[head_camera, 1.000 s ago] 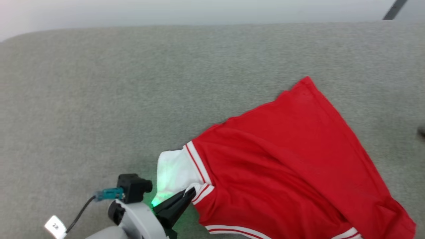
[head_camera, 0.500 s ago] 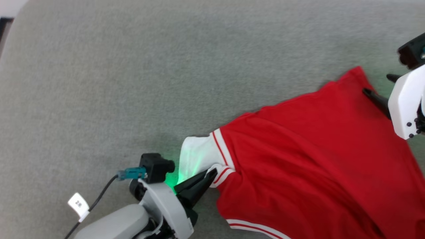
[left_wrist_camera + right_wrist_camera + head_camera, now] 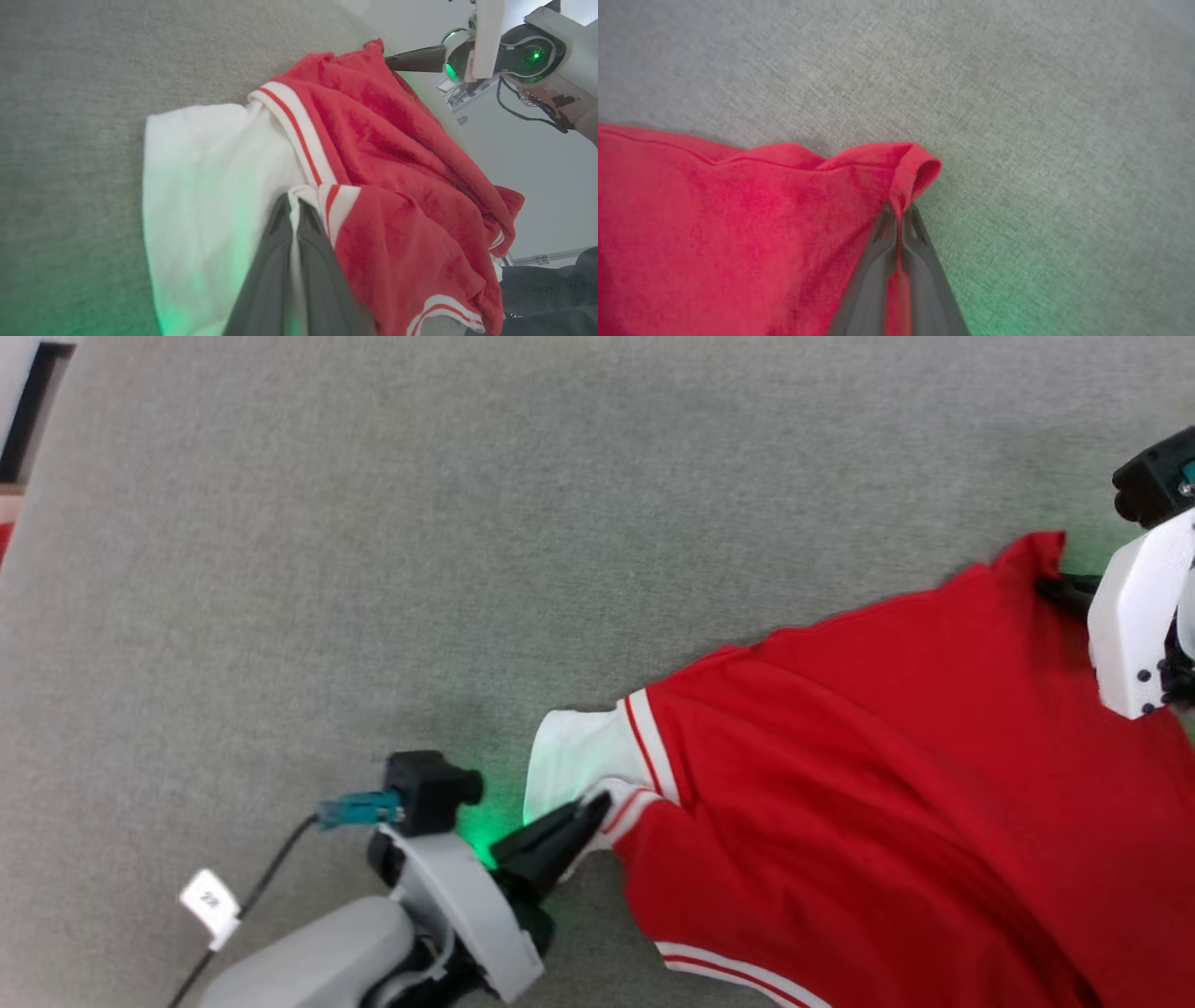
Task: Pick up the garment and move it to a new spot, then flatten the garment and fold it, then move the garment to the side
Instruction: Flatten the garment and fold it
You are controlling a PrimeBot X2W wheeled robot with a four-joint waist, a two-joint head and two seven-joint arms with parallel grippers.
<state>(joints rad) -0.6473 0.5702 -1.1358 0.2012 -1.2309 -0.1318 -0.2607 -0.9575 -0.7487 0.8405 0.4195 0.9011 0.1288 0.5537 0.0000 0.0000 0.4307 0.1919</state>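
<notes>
**Closing the right gripper [image 3: 1060, 588] on the far corner**

Its jaws, spread earlier, are now pinching the garment [image 3: 840, 775] at its far right corner. I'm seeing the red shirt lying rumpled across the right of the grey cloth surface [image 3: 373, 569]. My left gripper [image 3: 588, 807] is pinching the sleeve trim at the near left.

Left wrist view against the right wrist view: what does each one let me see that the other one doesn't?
Left wrist view: the white sleeve of the garment with its striped trim, the left gripper shut on the sleeve's edge, and, far off, the right gripper pinching the red hem corner. Right wrist view: that pinch up close, the corner rolled into a small loop beyond the closed jaws. Shared: the red garment lying rumpled on the gray fabric surface.
</notes>
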